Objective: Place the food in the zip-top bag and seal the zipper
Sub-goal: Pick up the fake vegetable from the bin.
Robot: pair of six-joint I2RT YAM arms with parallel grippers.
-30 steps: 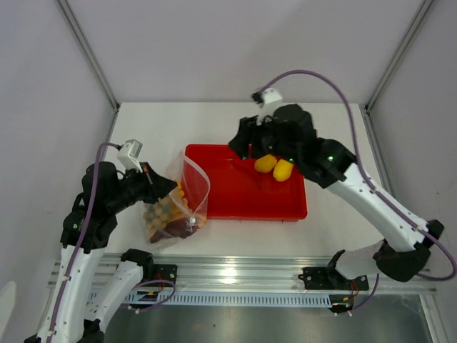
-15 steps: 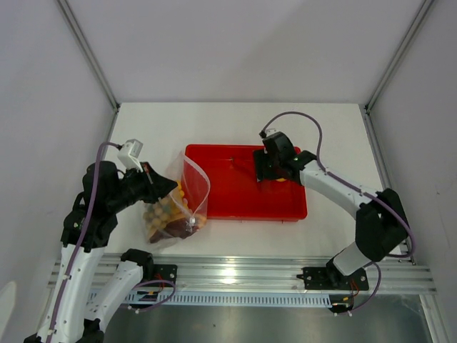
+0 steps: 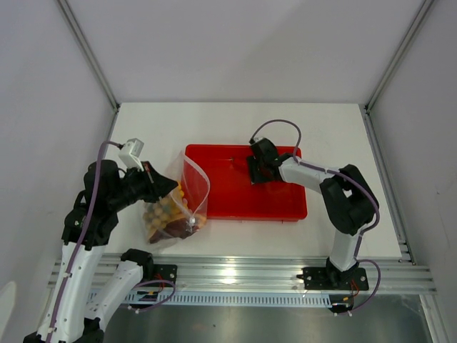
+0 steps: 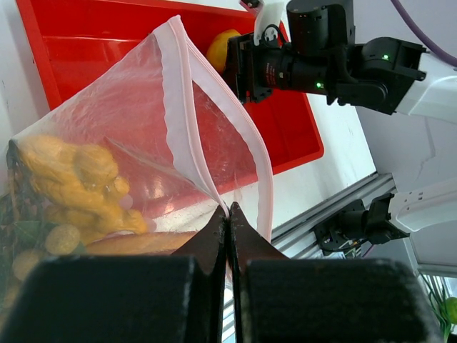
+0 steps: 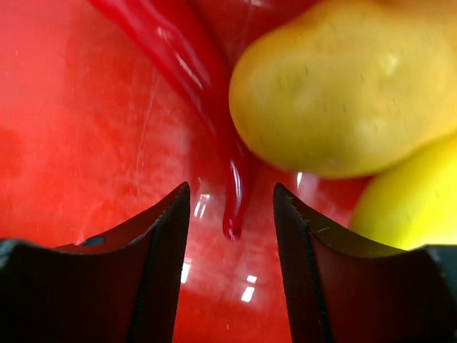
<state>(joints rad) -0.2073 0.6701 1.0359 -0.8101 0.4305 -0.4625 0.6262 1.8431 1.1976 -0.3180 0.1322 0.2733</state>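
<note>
- Right claw (image 5: 230, 199) half open and closing, low in red tray (image 3: 221, 194); yellow fruits (image 5: 343, 86) ahead, offset right in wrist view.
- Left claw (image 4: 228, 214) clenched on zipper (image 4: 173, 86) of zip-top bag (image 4: 121, 128), mouth gaping.

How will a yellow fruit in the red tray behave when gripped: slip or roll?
Probably it rolls: the yellow fruit looks rounded, egg-shaped. Its smooth skin may slip when squeezed. The glossy red tray likely offers little friction.
</note>
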